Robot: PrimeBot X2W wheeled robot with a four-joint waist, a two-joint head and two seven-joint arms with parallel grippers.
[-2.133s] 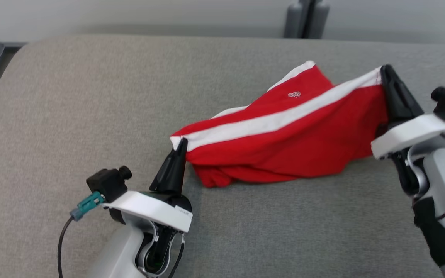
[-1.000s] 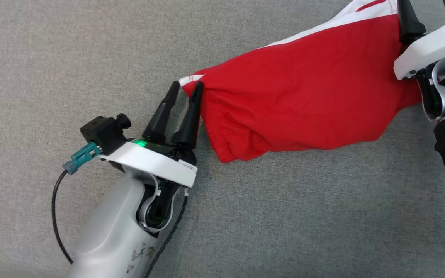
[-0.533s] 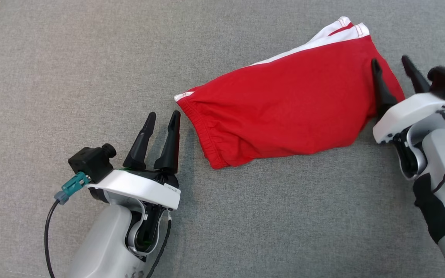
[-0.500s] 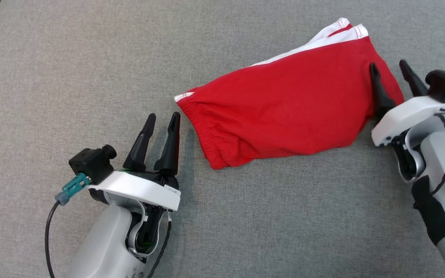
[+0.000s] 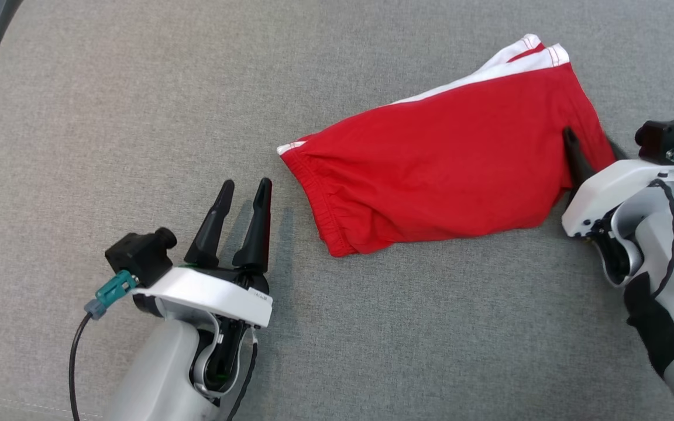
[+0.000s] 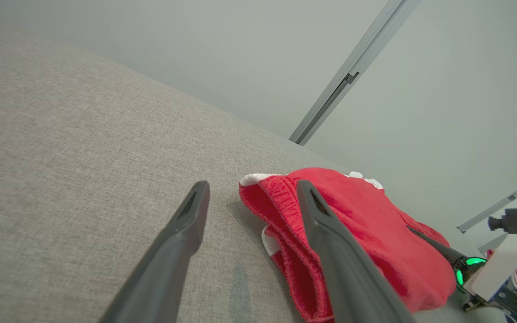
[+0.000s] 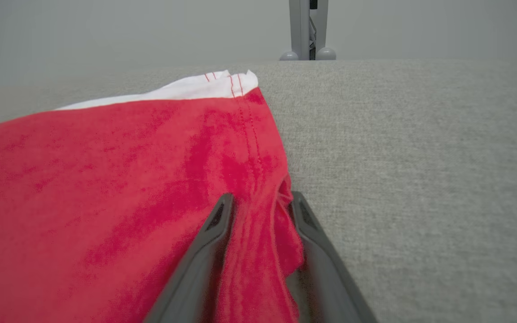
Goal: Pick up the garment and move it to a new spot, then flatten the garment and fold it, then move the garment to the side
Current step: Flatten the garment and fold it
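Right wrist view had the right jaws part-closed astride a hem of the garment (image 7: pixel 106 179) on the counter (image 7: pixel 420 179), grip unclear; left jaws gaped empty nearby. Thin pinch might slip.

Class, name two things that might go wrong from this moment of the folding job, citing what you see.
1. The right gripper straddles only a thin ridge at the edge of the garment; it may catch one layer and slip.
2. The left gripper stands open, apart from the waistband; a one-sided pull might drag and bunch the cloth.
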